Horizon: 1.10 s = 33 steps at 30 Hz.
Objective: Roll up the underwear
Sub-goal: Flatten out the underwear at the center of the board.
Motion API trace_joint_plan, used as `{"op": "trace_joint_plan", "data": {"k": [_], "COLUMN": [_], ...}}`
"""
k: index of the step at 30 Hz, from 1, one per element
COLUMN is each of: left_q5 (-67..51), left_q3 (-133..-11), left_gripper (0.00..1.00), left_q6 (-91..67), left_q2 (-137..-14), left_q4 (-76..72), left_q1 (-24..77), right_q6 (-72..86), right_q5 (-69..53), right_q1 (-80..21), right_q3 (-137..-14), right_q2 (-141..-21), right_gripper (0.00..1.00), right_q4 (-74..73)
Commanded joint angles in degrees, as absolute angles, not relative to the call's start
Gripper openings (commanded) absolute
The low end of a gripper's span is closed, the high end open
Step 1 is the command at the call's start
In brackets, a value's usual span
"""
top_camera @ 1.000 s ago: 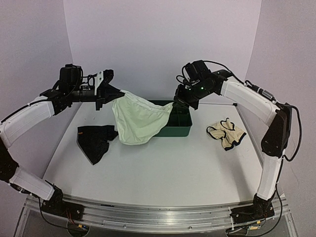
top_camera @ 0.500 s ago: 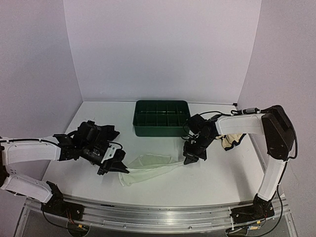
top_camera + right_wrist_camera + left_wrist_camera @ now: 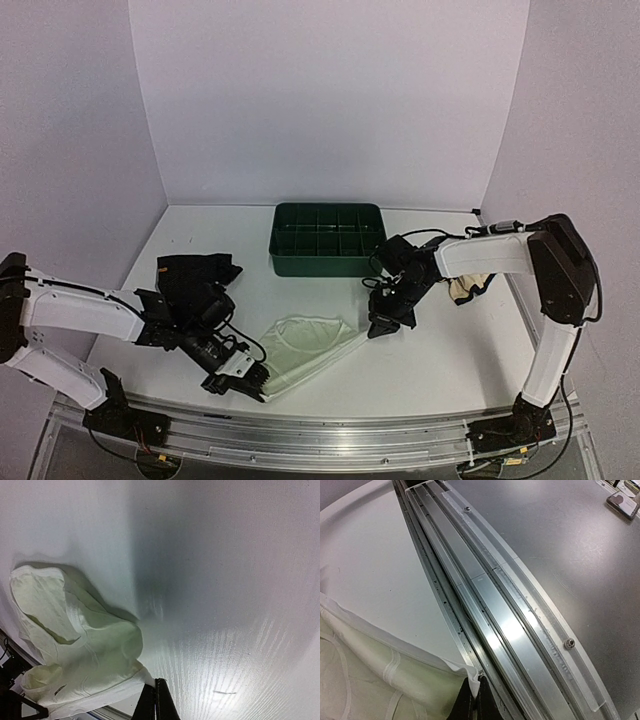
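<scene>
Two arms low, left hand [image 3: 250, 383] and right hand [image 3: 379, 327] pinching mint underwear [image 3: 305, 345]

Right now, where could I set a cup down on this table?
Bare: left of the green tray, behind the black underwear; the near right, beyond the pale underwear. Crowded: near left and centre, where the left gripper and right gripper pinch that cloth.
</scene>
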<state>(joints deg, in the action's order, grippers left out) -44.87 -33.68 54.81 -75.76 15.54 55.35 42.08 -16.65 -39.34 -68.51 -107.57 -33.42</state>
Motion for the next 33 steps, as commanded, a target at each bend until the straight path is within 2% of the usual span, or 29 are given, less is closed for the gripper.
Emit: {"op": "trace_joint_plan", "data": {"k": [1, 11, 19, 21, 22, 25, 27, 33], "left_q5": [-43.6, -39.7, -33.9, -34.0, -34.6, -37.2, -38.3, -39.7], "left_q3": [-40.3, -46.0, -47.9, -48.7, -49.0, -49.3, -49.1, -51.9], "left_gripper": [0.0, 0.0, 0.0, 0.03, 0.08, 0.39, 0.54, 0.77], "left_q6": [46.0, 28.4, 26.5, 26.8, 26.8, 27.2, 28.7, 38.3], "left_q2": [-79.6, -91.3, -98.7, -99.9, -100.6, -101.2, -100.7, -96.6], "left_q4": [14.1, 1.0, -7.1, -7.1, -7.2, -7.6, -6.7, 6.5], "left_q1": [59.3, 73.5, 74.5, 74.5, 74.5, 74.5, 74.5, 74.4], "right_q6": [37.6, 30.9, 28.7, 28.6, 28.5, 27.8, 27.1, 23.1], "right_q5": [-14.0, -12.5, -10.4, -10.0, -9.9, -9.9, -9.8, -7.2], "right_q1": [-39.0, -39.0, -39.1, -39.0, -39.0, -39.0, -39.0, -39.1], "right_q3": [-69.4, -70.9, -70.7, -71.6, -71.9, -72.9, -73.7, -80.0], "right_q2": [-109.0, -111.6, -110.6, -110.9, -111.2, -111.9, -112.2, -112.4], "right_gripper": [0.0, 0.0, 0.0, 0.0, 0.0, 0.01, 0.06, 0.28], "right_q4": [-33.2, -33.2, -33.2, -33.2, -33.2, -33.3, -33.4, -38.3]}}
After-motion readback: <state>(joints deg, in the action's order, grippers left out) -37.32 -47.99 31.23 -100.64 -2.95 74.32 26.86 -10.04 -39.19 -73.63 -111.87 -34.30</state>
